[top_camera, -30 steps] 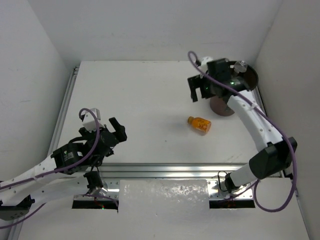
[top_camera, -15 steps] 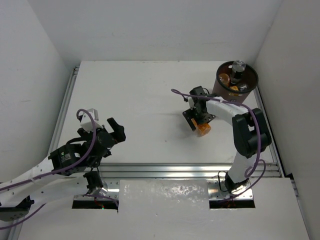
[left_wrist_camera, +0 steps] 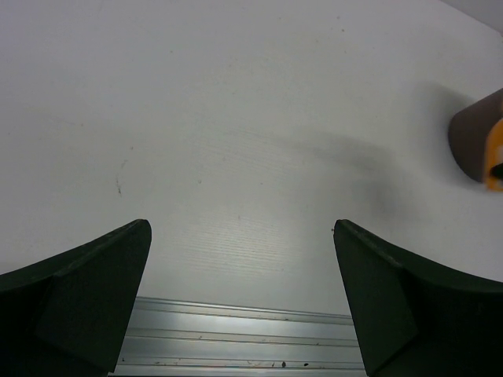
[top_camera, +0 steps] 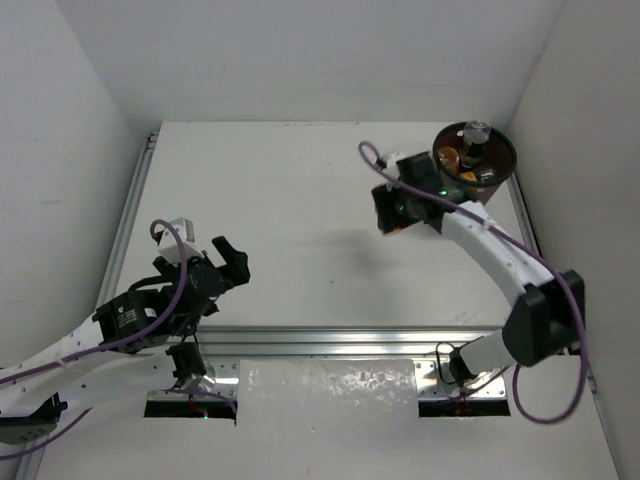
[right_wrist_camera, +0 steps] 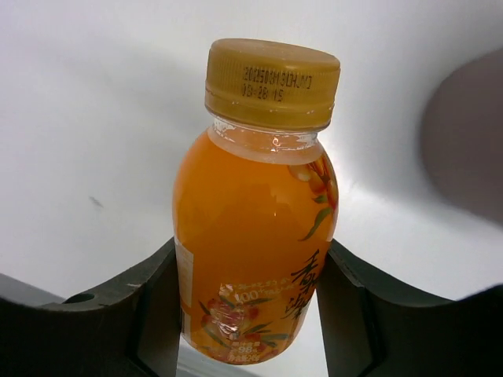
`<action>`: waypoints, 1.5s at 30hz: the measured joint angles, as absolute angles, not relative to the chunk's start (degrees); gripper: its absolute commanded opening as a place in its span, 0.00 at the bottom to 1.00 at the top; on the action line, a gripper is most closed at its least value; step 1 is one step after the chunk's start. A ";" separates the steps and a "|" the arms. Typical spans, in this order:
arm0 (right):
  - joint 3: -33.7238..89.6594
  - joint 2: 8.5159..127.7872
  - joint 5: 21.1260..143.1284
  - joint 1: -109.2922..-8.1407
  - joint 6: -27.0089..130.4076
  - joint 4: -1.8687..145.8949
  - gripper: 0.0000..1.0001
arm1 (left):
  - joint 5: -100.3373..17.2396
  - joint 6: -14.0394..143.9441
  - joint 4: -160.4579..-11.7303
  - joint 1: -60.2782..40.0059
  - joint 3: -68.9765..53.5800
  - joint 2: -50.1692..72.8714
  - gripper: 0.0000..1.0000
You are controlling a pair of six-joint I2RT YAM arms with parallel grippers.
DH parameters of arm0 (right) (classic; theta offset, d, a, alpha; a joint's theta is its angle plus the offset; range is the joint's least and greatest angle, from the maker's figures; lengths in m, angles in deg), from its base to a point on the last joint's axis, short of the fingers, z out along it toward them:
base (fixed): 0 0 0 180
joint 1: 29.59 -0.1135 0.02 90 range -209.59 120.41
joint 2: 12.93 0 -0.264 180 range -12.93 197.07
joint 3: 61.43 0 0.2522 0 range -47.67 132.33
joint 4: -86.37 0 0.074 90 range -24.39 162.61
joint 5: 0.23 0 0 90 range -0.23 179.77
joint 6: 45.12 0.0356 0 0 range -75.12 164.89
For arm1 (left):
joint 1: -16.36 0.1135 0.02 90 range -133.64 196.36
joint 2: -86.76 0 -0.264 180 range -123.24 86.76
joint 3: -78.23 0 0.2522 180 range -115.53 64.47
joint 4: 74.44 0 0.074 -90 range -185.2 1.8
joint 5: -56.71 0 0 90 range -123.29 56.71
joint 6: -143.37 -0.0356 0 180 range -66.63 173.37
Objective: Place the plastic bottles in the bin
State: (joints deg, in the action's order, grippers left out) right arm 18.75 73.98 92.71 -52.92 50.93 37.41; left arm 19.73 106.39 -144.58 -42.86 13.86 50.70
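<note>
**Orange bottle (right_wrist_camera: 255, 236) in the grip, bin (top_camera: 508, 165) next**

Top view: the right gripper (top_camera: 392, 212) hangs over the table (top_camera: 280, 180), just left of the bin, which stands in the far right corner. Its shadow falls well apart from it, so it looks to be raised off the surface. Other bottles (top_camera: 452, 158) already lie inside the bin. No more show on the table. The left gripper (top_camera: 230, 262) sits near the front left, well apart from all this.

Left wrist view: the two fingers stand wide apart with nothing between them, over bare table and the front rail (left_wrist_camera: 236, 338). The bin is a dark blur at the far right edge.

Right wrist view: the fingers are clamped on the lower body of the orange bottle, one on each side, yellow cap (right_wrist_camera: 273, 82) pointing away. The bin shows blurred at the right.

My reading: this is the carry step. The next move calls for lifting above the rim, moving right over the opening, then letting go. The rim, and the tall bottle poking up inside, are what could get in the way.
</note>
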 measured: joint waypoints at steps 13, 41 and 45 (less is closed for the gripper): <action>57.45 77.61 97.87 -31.61 55.87 27.81 0.38 | 19.03 106.39 -144.58 -42.86 13.93 49.04 1.00; 29.43 40.96 90.68 -29.75 61.00 18.02 0.99 | 16.05 82.80 -135.31 -23.16 -12.85 33.52 1.00; 22.94 29.92 89.45 -29.80 60.94 16.49 0.99 | 17.17 77.45 -134.85 -22.55 -13.31 36.41 1.00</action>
